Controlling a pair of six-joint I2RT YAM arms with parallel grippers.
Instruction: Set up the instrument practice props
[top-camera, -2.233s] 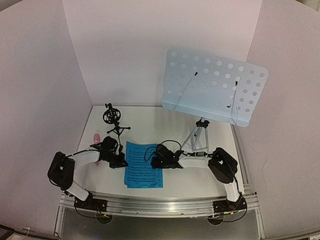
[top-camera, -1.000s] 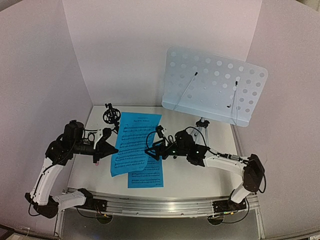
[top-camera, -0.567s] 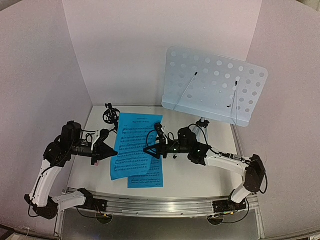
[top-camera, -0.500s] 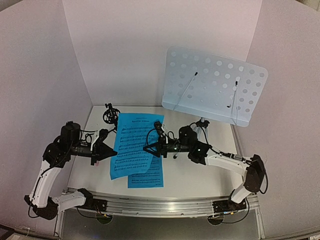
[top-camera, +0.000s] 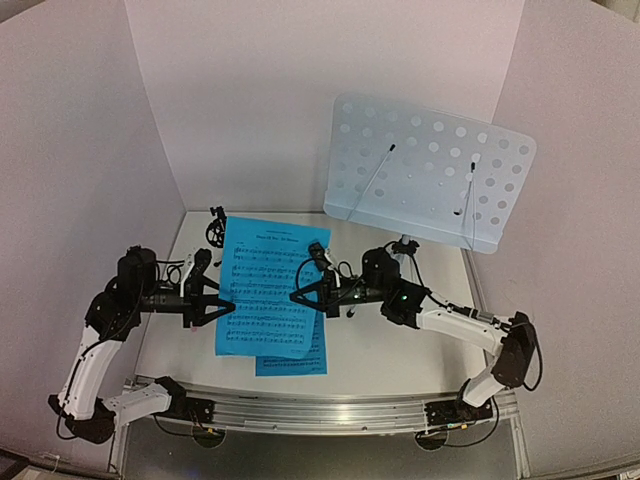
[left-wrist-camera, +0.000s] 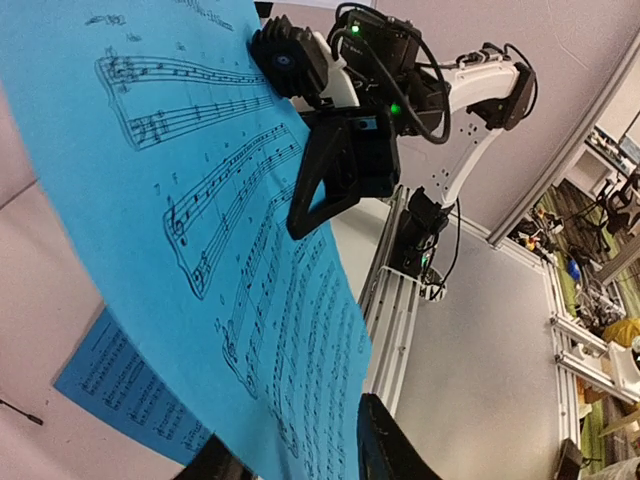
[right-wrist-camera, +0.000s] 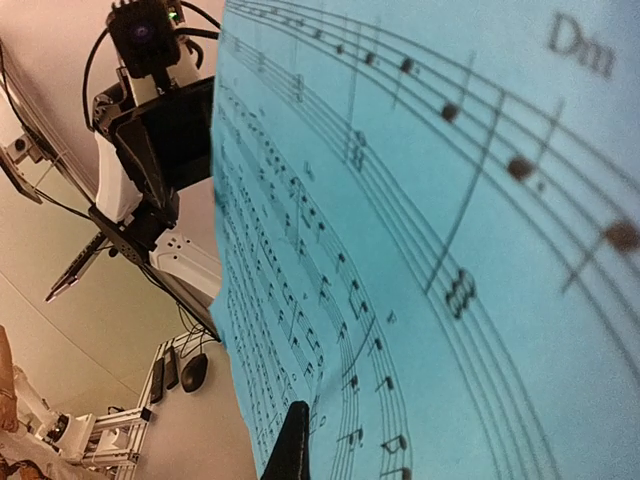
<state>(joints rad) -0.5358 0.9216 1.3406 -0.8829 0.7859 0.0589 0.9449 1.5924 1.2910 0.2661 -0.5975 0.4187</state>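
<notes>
A blue sheet-music page (top-camera: 268, 285) hangs upright in the air between my two grippers. My right gripper (top-camera: 302, 294) is shut on its right edge, with one finger (right-wrist-camera: 296, 450) lying in front of the page (right-wrist-camera: 420, 250). At the page's lower left edge my left gripper (top-camera: 220, 307) stands open, and the page (left-wrist-camera: 200, 200) passes loosely between its parted fingers (left-wrist-camera: 392, 452). A second blue page (top-camera: 298, 362) lies flat on the table. The pale-blue music stand (top-camera: 430, 170) rises at the back right on silver legs (top-camera: 403, 252). The black mic mount (top-camera: 212, 228) peeks out behind the raised page. The pink microphone is hidden.
White walls enclose the table (top-camera: 400, 350) on three sides. The arm bases are bolted to a metal rail (top-camera: 320, 412) at the near edge. The stand's legs are close behind my right arm (top-camera: 450, 318).
The page has risen and turned more upright. My right gripper closed on its right edge. My left gripper's jaws parted from the left edge.
</notes>
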